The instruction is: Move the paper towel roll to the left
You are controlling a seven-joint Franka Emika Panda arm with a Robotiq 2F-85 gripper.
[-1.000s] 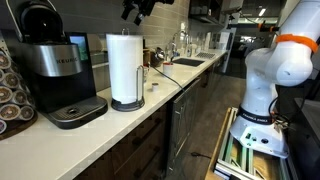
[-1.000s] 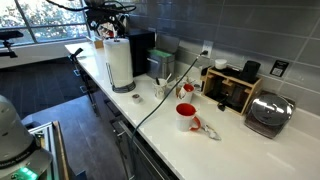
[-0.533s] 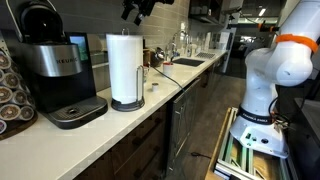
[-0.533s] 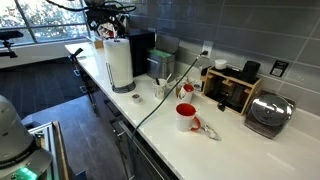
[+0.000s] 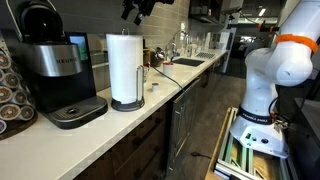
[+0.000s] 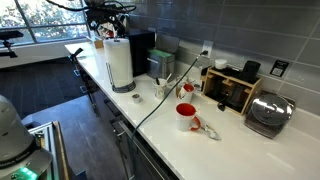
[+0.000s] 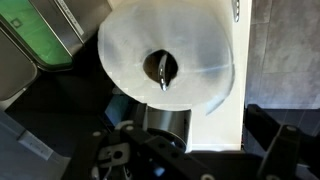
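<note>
Reaching step: gripper (image 5: 130, 14) hovers above roll (image 5: 125, 68), apart.
Gripper: open.
Next: descend, grasp roll top, shift left.

The coffee machine (image 5: 58, 70) stands close beside the paper towel roll (image 5: 124, 65); the counter (image 5: 135, 112) before them is bare.

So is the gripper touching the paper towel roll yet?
Apart. In an exterior view the gripper hangs above the paper towel roll, with a clear gap over the roll's top.
</note>
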